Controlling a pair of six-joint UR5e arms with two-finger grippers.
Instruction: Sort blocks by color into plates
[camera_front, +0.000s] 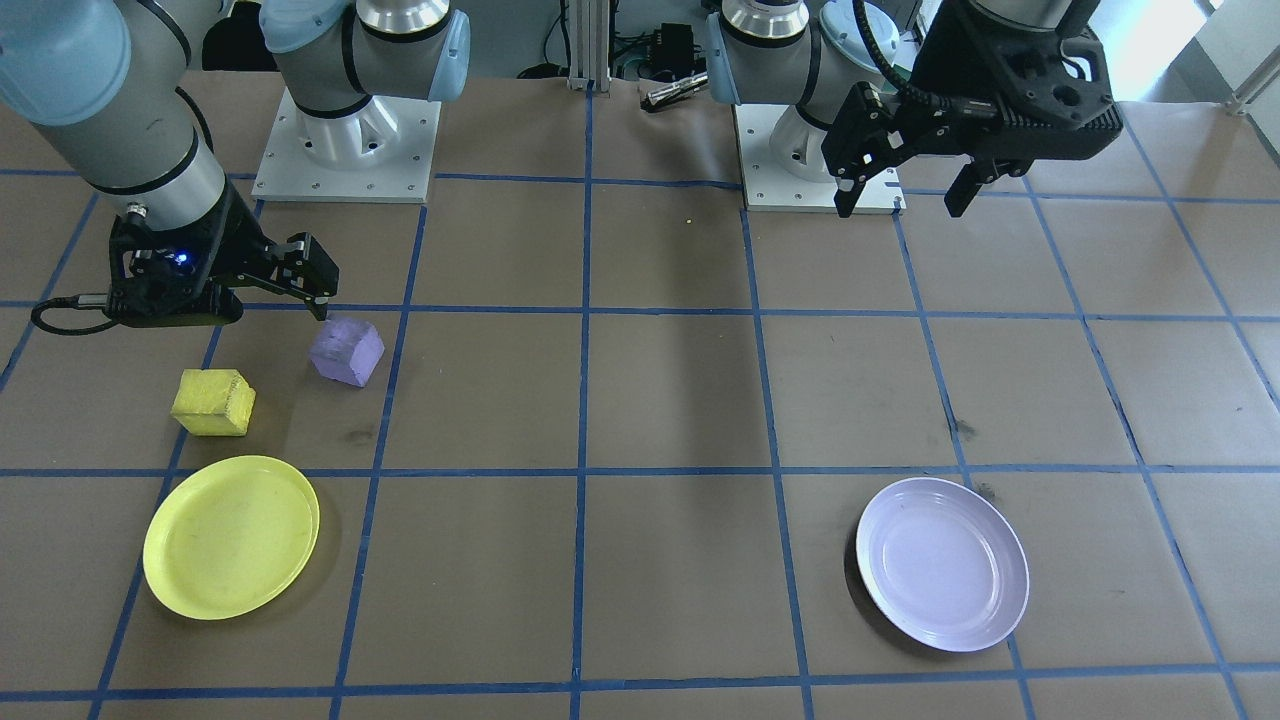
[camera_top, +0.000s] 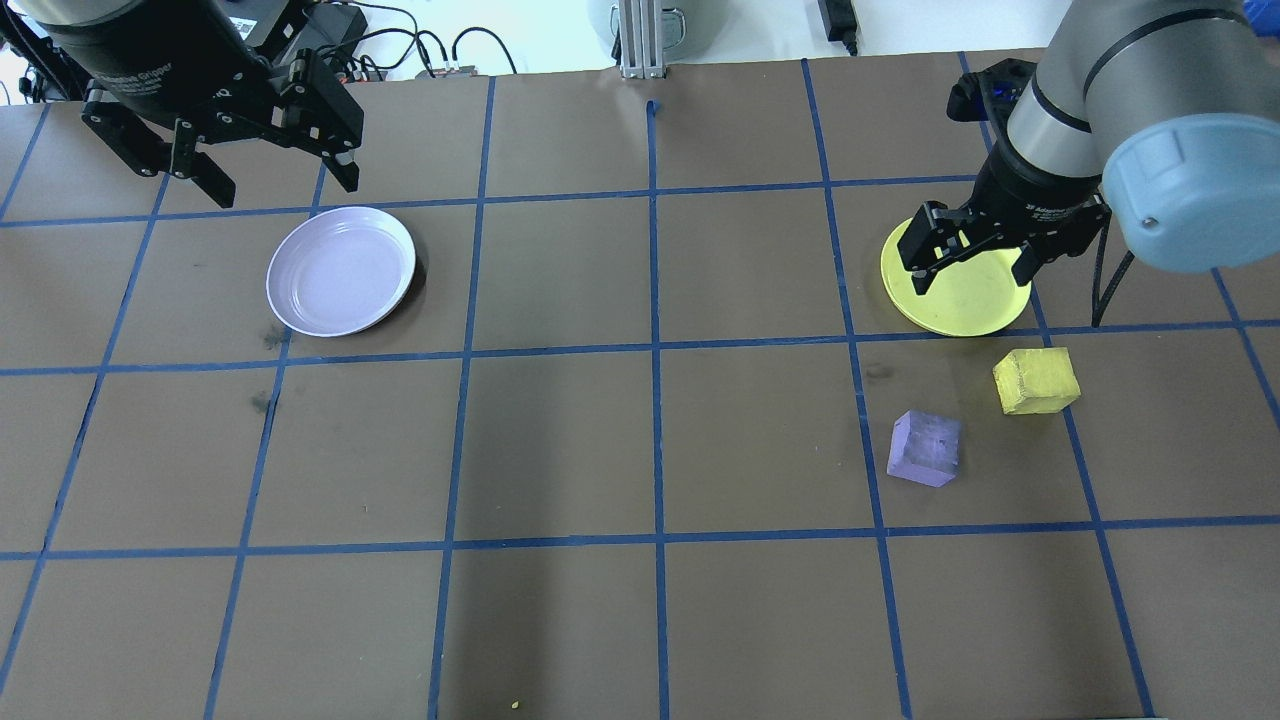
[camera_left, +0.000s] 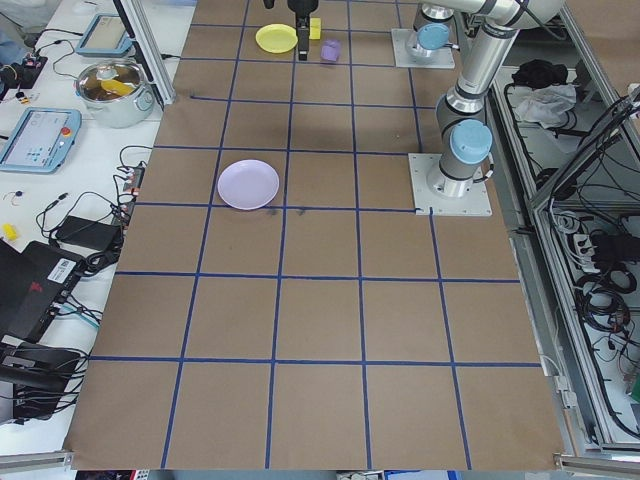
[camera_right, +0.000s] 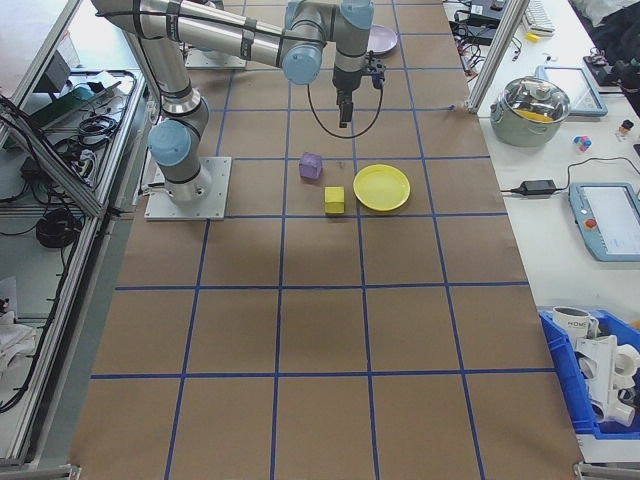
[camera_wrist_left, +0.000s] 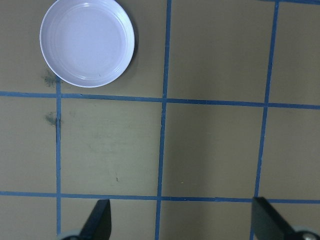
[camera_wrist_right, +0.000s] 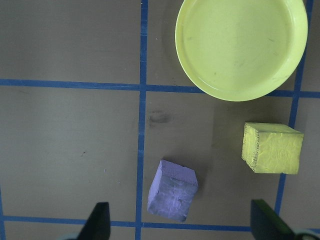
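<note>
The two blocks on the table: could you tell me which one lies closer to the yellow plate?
The yellow block lies closer: it sits just off the yellow plate, while the purple block rests farther from the plate's rim.

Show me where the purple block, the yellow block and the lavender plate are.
purple block (camera_front: 346, 351), exterior front-facing view, middle of its top face
yellow block (camera_front: 212, 401), exterior front-facing view, centre of the cube
lavender plate (camera_top: 341, 271), overhead exterior view, bare inner floor
</note>
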